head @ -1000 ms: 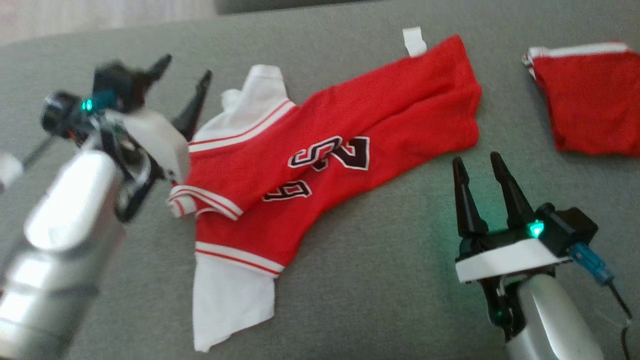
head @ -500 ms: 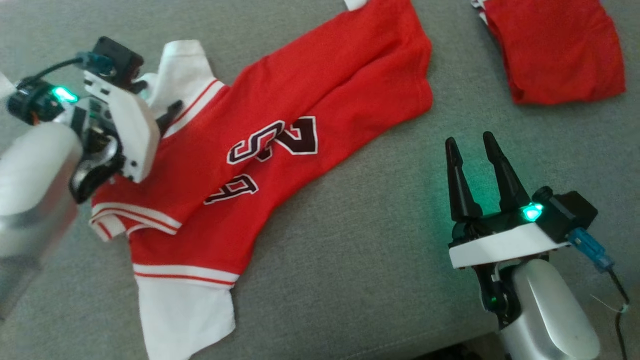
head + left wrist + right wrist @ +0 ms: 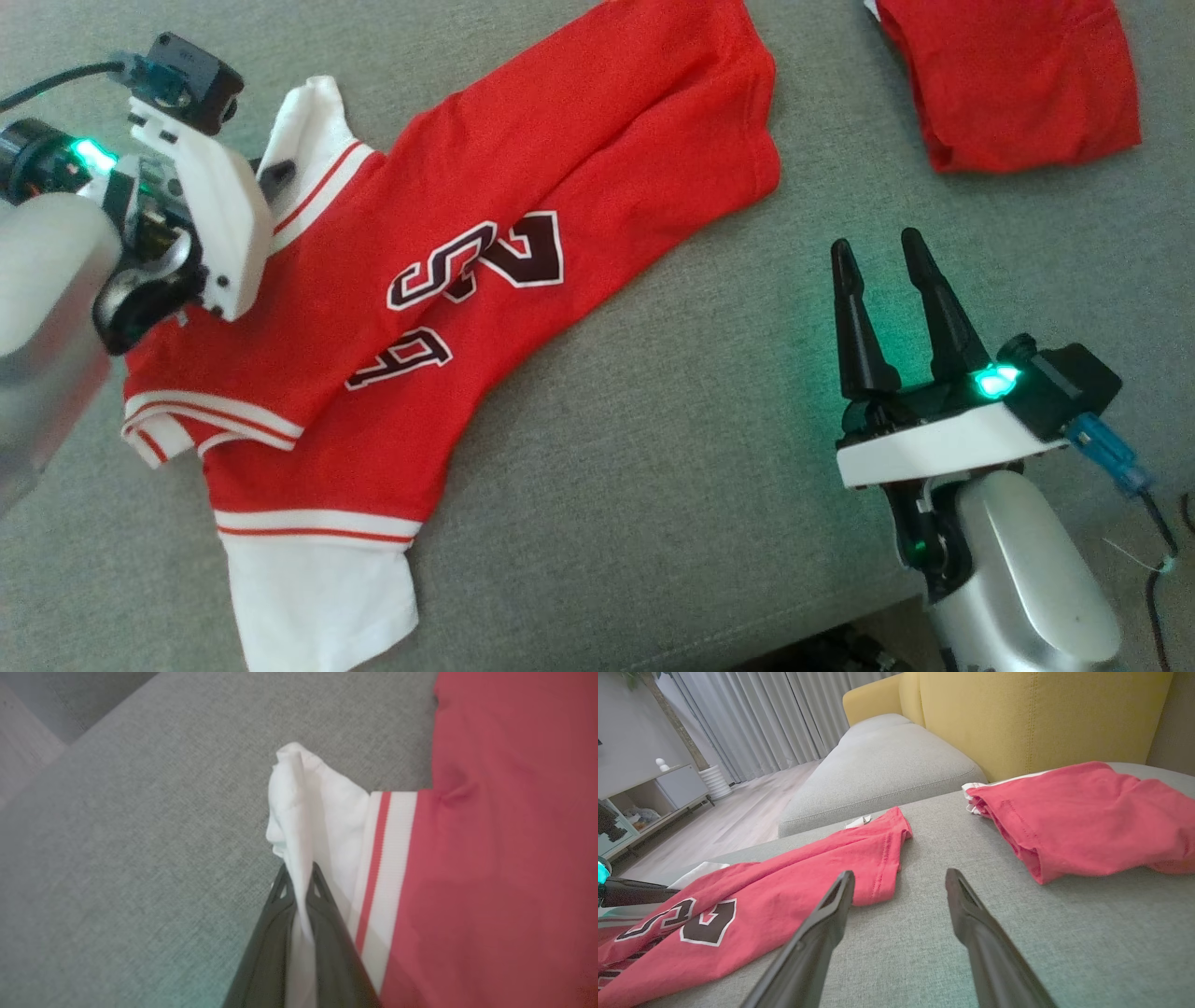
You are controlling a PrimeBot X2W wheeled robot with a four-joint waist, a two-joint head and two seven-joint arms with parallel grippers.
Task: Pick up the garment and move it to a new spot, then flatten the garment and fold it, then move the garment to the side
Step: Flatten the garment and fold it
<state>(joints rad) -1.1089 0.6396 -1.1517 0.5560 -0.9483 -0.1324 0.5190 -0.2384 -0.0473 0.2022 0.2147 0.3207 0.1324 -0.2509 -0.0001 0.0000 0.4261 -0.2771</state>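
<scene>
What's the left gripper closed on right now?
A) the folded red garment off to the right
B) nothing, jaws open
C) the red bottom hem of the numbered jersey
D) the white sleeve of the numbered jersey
D: in the left wrist view the left gripper is shut on a bunched fold of the white sleeve of the jersey, with white cloth running down between its two fingers.
</scene>
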